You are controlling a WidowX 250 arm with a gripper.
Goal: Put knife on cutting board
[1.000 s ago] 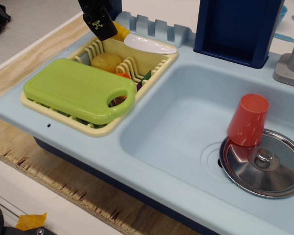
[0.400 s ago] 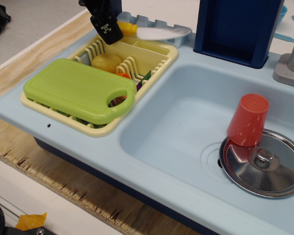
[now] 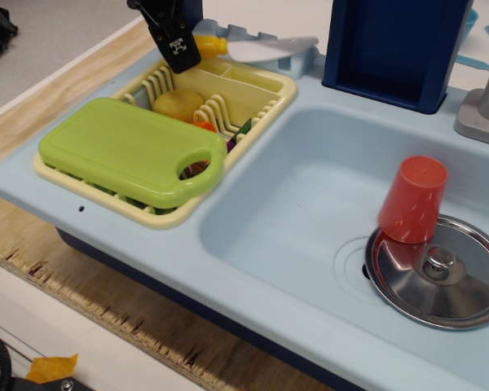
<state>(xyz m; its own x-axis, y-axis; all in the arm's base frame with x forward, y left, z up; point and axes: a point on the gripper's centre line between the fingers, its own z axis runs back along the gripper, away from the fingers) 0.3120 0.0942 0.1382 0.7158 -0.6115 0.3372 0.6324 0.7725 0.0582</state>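
1. Knife (image 3: 257, 47) hangs above the far edge of the rack (image 3: 265, 88), yellow handle at the gripper (image 3: 182, 42), white blade pointing right and roughly level.
2. Gripper — black, entering from the top left — is pinching the knife by its handle; the blade's tip reaches over the ridged blue ledge behind the rack and seems clear of it, though a light touch cannot be ruled out.
3. Board (image 3: 126, 148) lies flat on the near-left part of the rack, handle hole at its right corner, top face bare. It is well apart from the knife.
4. Step in hand, as I judge it: carry. The pick looks done; the placing is not yet begun.
5. Next move calls for travel toward the camera and slightly left, passing over the potato (image 3: 177, 104) and the rack's ribs, then a descent over the board's middle.
6. Blade should stay level so it lands flat — a release near the hole or the edge risks the knife sliding off into the rack.
7. Sink (image 3: 310, 204), red cup (image 3: 413, 199) and lid (image 3: 440, 270) lie off to the right, out of the path.
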